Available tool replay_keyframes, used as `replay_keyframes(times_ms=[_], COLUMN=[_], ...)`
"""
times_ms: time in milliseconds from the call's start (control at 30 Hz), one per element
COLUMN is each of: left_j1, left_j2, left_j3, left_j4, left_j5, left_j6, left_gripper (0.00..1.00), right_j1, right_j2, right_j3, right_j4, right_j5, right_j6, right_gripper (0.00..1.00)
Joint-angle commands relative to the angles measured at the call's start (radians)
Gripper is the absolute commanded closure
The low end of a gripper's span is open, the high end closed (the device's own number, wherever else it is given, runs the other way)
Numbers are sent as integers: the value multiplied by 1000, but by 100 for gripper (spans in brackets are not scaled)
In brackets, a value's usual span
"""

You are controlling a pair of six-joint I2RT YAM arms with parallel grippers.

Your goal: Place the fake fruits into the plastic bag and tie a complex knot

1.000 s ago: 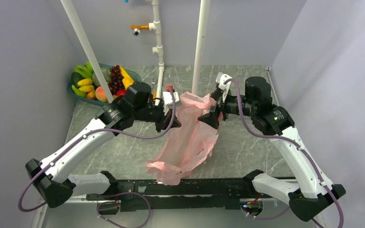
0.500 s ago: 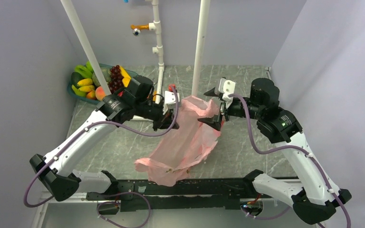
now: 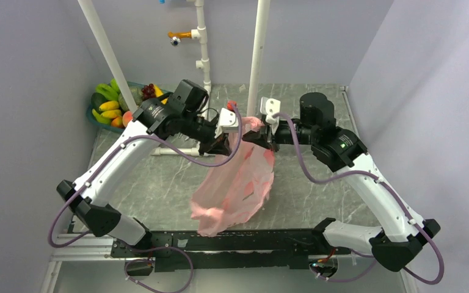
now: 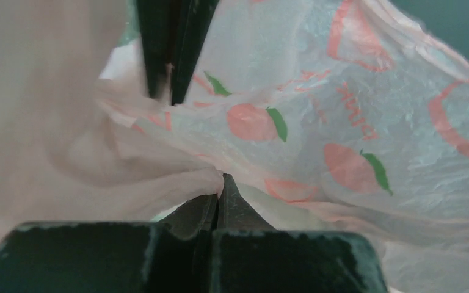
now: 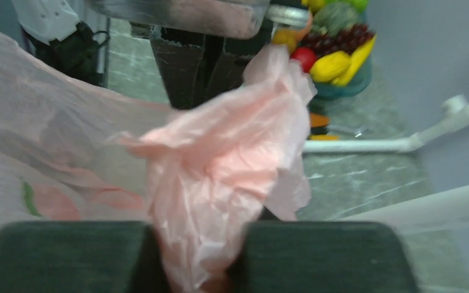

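We think this is a robot test room, a kind of lab, and not a home. Plain grey walls [image 3: 30, 91] close in a small table [image 3: 317, 177] that looks like stone. The left arm [image 3: 117, 162] and the right arm [image 3: 378, 195], both robot arms, are fixed to a black rail [image 3: 244, 247] at the near edge. White poles [image 3: 107, 58] stand up from the table. A pipe with an orange tap [image 3: 180, 35] is on the back wall. The toy fruit [image 3: 109, 107] sits in a blue-green bowl [image 3: 90, 113].
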Motion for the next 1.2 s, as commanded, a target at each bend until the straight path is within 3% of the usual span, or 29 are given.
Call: replay_keyframes(times_ms=[0,33,67,100,167,200,233,300,367,467,500,567,700,833,1000,1167], left_j1=[72,112,150,187,219,220,217,176,80,-47,-85,-150,-168,-168,-169,-46], left_j2=[63,61,52,36,-24,-70,-119,-186,-191,-142,-124,-102,-197,-288,-373,-375], left_j3=[101,96,84,75,60,35,14,9,55,103,88,17,-343,-578,-766,-666], left_j4=[-108,-72,-15,47,129,208,260,301,238,120,83,2,17,66,207,287], left_j5=[-17,-24,-41,-64,-100,-127,-128,-127,-172,-182,-187,-225,-338,-413,-513,-609], left_j6=[144,123,77,29,-5,-22,-41,-56,-32,-52,-53,-22,-5,-24,-100,14], left_gripper=[100,100,92,78,40,26,19,16,21,46,51,56,57,51,2,1], right_j1=[2,2,2,3,2,2,2,1,2,2,2,-1,-34,-42,-45,-46], right_j2=[7,3,-2,-7,-18,-26,-32,-39,-37,-21,-22,-30,-74,-116,-147,-113], right_j3=[-14,-31,-50,-68,-105,-123,-141,-163,-176,-178,-181,-189,-225,-269,-345,-321], right_j4=[30,49,67,85,121,133,143,157,183,207,216,231,250,246,302,363], right_j5=[21,47,89,130,238,286,336,397,421,422,416,416,385,335,290,247], right_j6=[120,175,244,311,454,514,568,638,685,737,745,748,729,673,640,616], right_gripper=[100,100,100,100,100,100,100,100,100,100,100,100,100,100,100,100])
